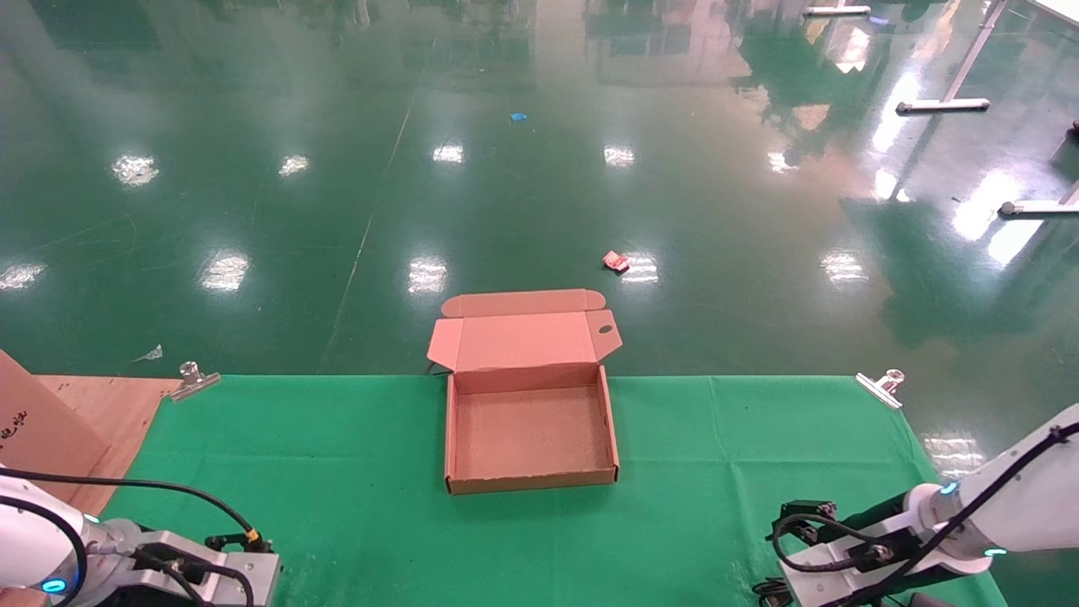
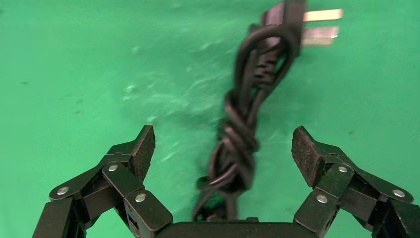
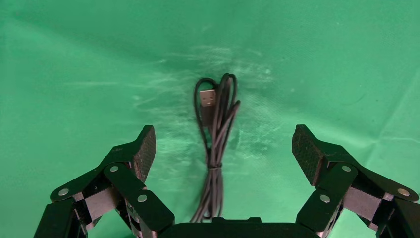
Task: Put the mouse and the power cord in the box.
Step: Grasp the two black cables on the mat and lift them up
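Note:
The brown cardboard box [image 1: 609,421] stands open and empty in the middle of the green cloth, its lid folded back away from me. In the left wrist view the power cord [image 2: 236,144], a thick twisted black bundle with a pronged plug [image 2: 289,20], lies on the cloth between the wide-apart fingers of my left gripper [image 2: 223,148], untouched. My right gripper [image 3: 223,148] is open over the mouse's thin tied wire [image 3: 214,134] with its USB end [image 3: 207,98]. The mouse body is hidden. Both arms are low at the near corners of the table, the left arm [image 1: 202,573] and the right arm [image 1: 851,556].
The green cloth [image 1: 337,464] is held by metal clips [image 1: 192,379] [image 1: 881,386] at the far corners. A brown board [image 1: 42,421] stands at the left edge on bare wood. Beyond the far edge is glossy green floor.

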